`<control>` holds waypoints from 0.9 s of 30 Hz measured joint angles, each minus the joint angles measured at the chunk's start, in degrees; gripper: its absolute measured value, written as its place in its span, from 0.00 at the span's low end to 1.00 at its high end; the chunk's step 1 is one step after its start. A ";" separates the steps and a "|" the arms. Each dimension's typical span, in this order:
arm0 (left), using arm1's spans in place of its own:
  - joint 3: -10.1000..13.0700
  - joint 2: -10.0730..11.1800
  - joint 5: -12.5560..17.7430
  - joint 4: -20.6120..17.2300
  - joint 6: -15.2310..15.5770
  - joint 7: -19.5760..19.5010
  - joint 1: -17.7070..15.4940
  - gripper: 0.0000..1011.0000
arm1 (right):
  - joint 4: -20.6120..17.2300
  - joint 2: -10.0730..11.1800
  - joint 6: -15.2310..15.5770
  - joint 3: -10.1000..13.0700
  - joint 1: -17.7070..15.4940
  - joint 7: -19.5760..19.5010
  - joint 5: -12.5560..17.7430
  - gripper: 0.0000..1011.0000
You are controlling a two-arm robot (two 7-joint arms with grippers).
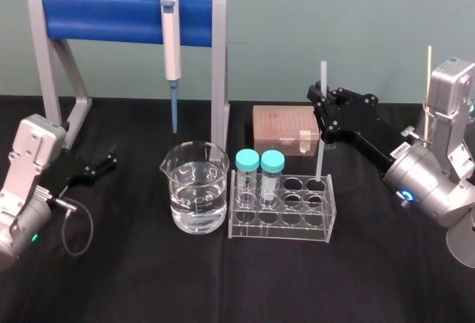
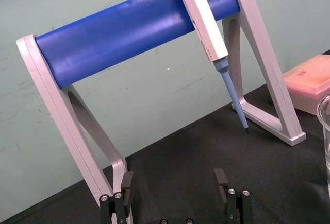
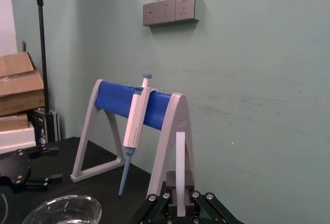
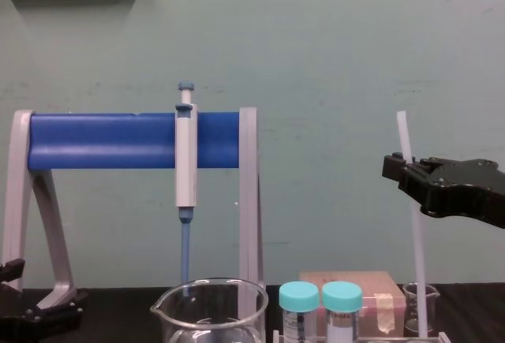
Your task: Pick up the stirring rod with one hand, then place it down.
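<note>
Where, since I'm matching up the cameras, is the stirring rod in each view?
Head view: stirring rod upright, right of centre, gripped by the right claw.
Chest view: rod upright at the right.
Right wrist view: rod at bottom centre.
Left wrist view: the open left claw faces the blue stand instead.
Shared landmark: the pipette hanging on that stand.

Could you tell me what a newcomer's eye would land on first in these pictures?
The blue-barred stand at the back left, with a pipette hanging on it, catches the eye first. Next, the right gripper holds the stirring rod upright by the tube rack's right end. The left gripper lies open at the left.
</note>
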 joint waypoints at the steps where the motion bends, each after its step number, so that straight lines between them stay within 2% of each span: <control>1: 0.00 0.00 0.00 0.00 0.00 0.00 0.00 0.99 | 0.43 -0.26 -0.26 0.00 0.17 0.13 0.03 0.07; 27: 0.00 -0.01 0.00 0.00 0.00 0.00 0.00 0.99 | 5.21 -1.96 0.26 -0.95 1.57 0.38 -1.22 0.07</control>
